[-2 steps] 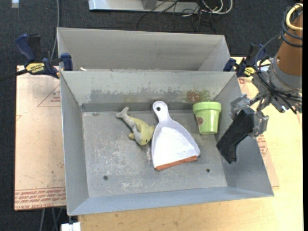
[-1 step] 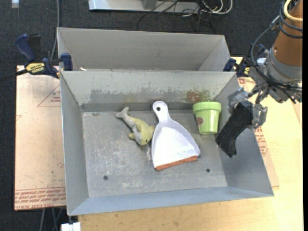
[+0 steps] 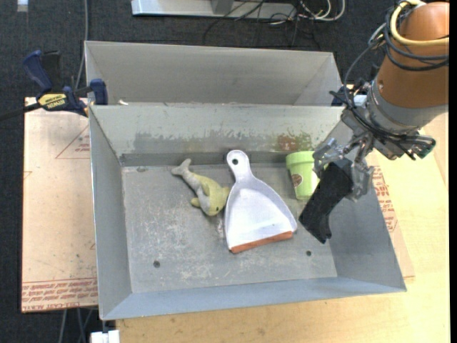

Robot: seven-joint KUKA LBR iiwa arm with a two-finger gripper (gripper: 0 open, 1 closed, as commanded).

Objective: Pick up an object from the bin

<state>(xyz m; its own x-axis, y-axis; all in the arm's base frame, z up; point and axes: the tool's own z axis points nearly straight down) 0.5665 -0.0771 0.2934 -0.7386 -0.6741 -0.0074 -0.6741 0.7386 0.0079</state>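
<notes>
One black piece (image 3: 325, 202): long, flat and dark, the gripper's own finger. It hangs slantwise at the right side of the bin, its top end up at the gripper and its lower end down by the sloped right wall. Whether that end touches the wall cannot be told.
Gripper (image 3: 348, 168): nothing seen held. The black piece is fixed to it at the top end.
Green cup (image 3: 301, 171): at the back right of the bin floor, just beside the black piece on its left.
White dustpan (image 3: 255, 216): orange lip toward the front, handle toward the back, mid-floor. Its right front corner is near the lower end of the black piece.
Plush toy (image 3: 203, 190): grey and yellowish, dolphin-like, lying left of the dustpan and touching its edge.
Bin (image 3: 214, 291): grey metal with sloping walls.
Risk, slip: likely the chief one. With the hold at one end and the rest hanging free, the piece may slide out of the fingers.
Risk, drag: the low end may rub the wall or catch the dustpan corner on the way up.
Risk, knock: a swing to the left could tip the cup.
</notes>
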